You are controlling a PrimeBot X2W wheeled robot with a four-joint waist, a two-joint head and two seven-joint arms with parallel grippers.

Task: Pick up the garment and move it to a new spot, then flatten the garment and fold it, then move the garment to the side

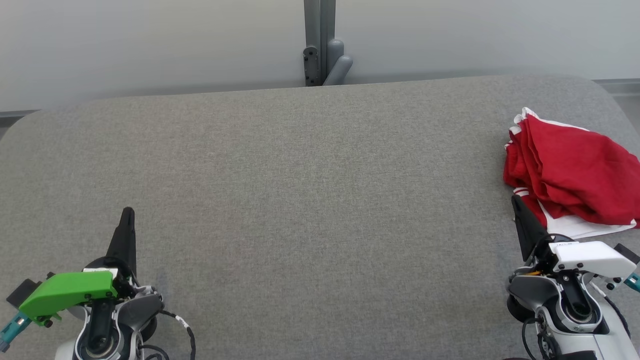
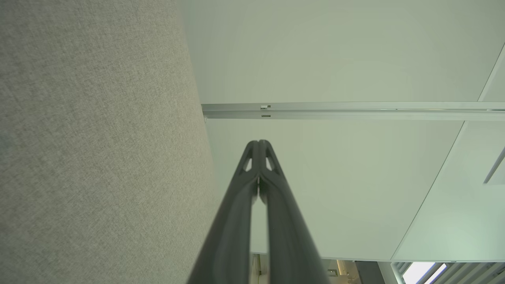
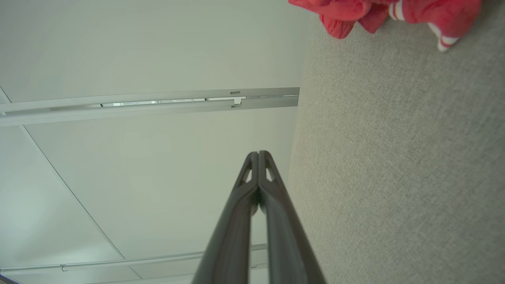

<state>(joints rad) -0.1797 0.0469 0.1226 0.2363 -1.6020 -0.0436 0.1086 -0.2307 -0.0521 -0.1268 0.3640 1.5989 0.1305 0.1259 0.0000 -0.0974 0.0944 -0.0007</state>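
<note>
The left gripper (image 1: 128, 211) sits at the near left of the grey fabric-covered table (image 1: 320, 200), under a green wrist cover (image 1: 70, 292). Its two dark fingers point toward the far side and are pressed fully together, holding nothing. The right gripper (image 1: 515, 200) sits at the near right under a white wrist cover (image 1: 590, 257). Its jaws are likewise closed tip to tip and empty, as the right wrist view shows. The garment (image 1: 570, 170) is a red item with white striped trim and a white underlayer. It lies roughly folded in a layered bundle at the right edge of the table, beyond the right gripper and to its right. In the head view, the right fingertip stands just beside the near left corner of the bundle, close to a striped hem. In the right wrist view, bare table fabric separates the fingers from the cloth, so no contact is indicated. The garment lies well apart from the left gripper, with the full width of the table between them. Beyond the rounded far edge of the table stands a pale wall, with a grey vertical post (image 1: 320, 40) at its centre.
</note>
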